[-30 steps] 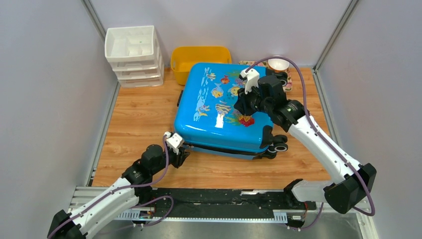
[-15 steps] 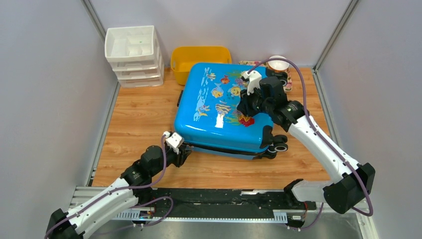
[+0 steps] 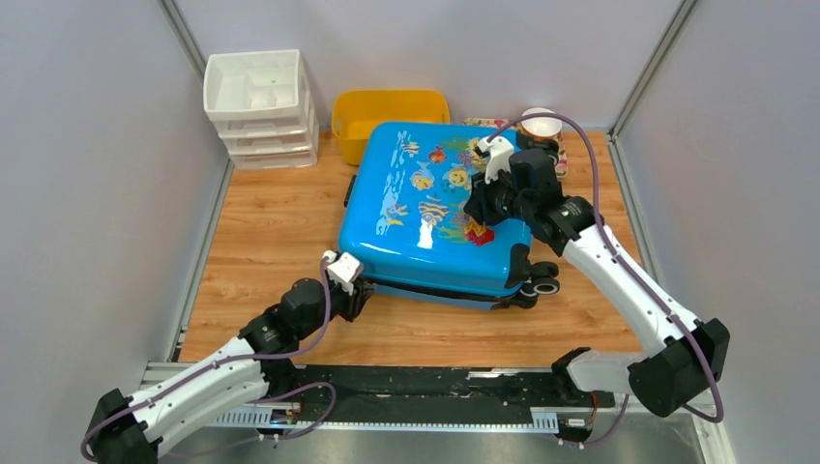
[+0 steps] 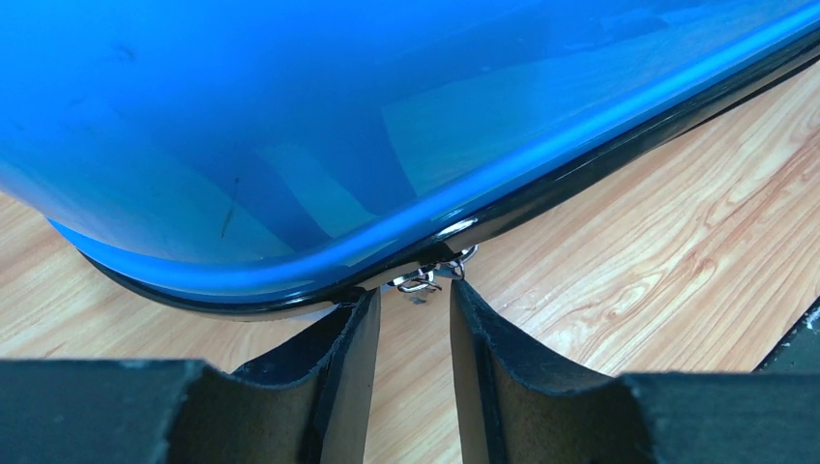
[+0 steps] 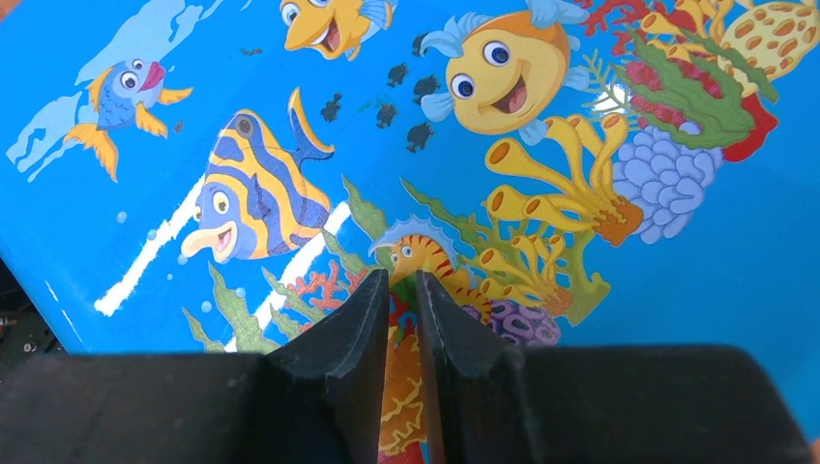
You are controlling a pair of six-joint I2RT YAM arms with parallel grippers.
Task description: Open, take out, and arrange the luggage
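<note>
Luggage [image 3: 430,208] zipper pull [image 4: 430,280] at left jaws' tips, lid [image 5: 580,145] under right jaws.

left arm [image 3: 208,372]: low, reaching forward, forearm nearly level behind its claw | left claw [image 4: 416,300]: jaws parted a little, nothing between the fingers | right arm [image 3: 619,280]: raised, elbow bent, wrist pitched down above its claw | right claw [image 5: 401,280]: pointing downward, jaws a narrow slit apart, nothing gripped
</note>
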